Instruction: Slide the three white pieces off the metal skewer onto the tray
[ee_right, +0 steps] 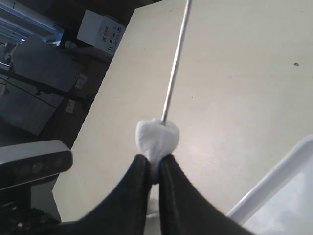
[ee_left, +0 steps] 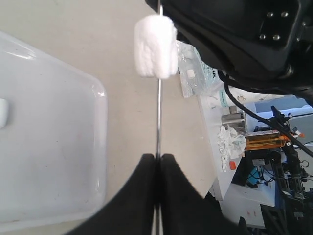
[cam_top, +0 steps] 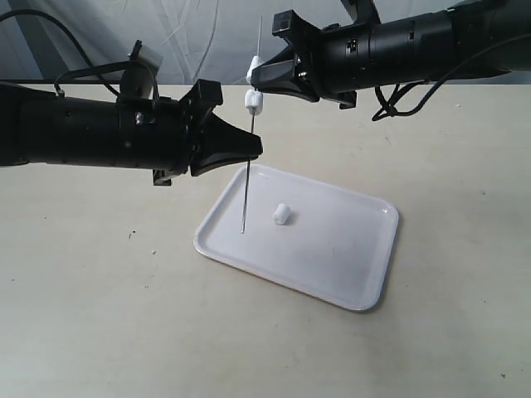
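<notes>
The bench (cam_top: 91,315) is plain pale cream with a few tiny dark specks. The tray (cam_top: 369,265) is glossy white, with soft grey shading along its rim. The three white pieces (cam_top: 252,102) are a chalky, matte white, faintly grainy. The metal skewer (cam_top: 246,186) is thin grey with a bright sheen. The left hand (cam_top: 254,151) and right hand (cam_top: 254,75) are matte black, as are their arms and cables.

Matte cream tabletop (cam_top: 108,332), evenly lit. Wrinkled pale grey fabric backdrop (cam_top: 191,41) behind it. Beyond the table edge: cluttered white workbench (ee_left: 222,183) with cables; white printed cardboard box (ee_right: 100,32).
</notes>
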`<action>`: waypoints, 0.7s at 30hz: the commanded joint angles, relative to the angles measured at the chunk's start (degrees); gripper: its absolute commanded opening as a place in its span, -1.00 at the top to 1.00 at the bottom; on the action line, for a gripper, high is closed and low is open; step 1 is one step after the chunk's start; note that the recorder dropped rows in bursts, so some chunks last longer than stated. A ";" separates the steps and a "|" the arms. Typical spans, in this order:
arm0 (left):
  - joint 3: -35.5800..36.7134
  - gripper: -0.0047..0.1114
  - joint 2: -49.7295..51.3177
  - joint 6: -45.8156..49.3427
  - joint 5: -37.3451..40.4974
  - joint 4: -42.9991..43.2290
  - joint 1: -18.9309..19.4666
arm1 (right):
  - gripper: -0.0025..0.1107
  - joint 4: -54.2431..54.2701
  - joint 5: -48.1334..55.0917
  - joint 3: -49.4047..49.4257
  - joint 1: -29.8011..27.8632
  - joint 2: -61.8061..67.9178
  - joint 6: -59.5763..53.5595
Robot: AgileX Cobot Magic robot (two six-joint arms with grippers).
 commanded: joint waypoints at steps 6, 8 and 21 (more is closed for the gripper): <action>0.14 0.92 -0.65 -0.22 1.20 -0.49 -0.04 | 0.90 0.97 -5.19 -0.27 -0.07 -0.13 -1.67; 0.77 0.92 -0.65 -0.22 1.24 -0.49 -0.04 | 0.90 1.58 -6.86 -0.27 -0.07 -0.13 -2.09; 1.63 0.92 -0.65 -0.22 1.66 -0.49 -3.69 | 0.90 3.23 -14.12 -0.27 -0.07 -0.13 -3.07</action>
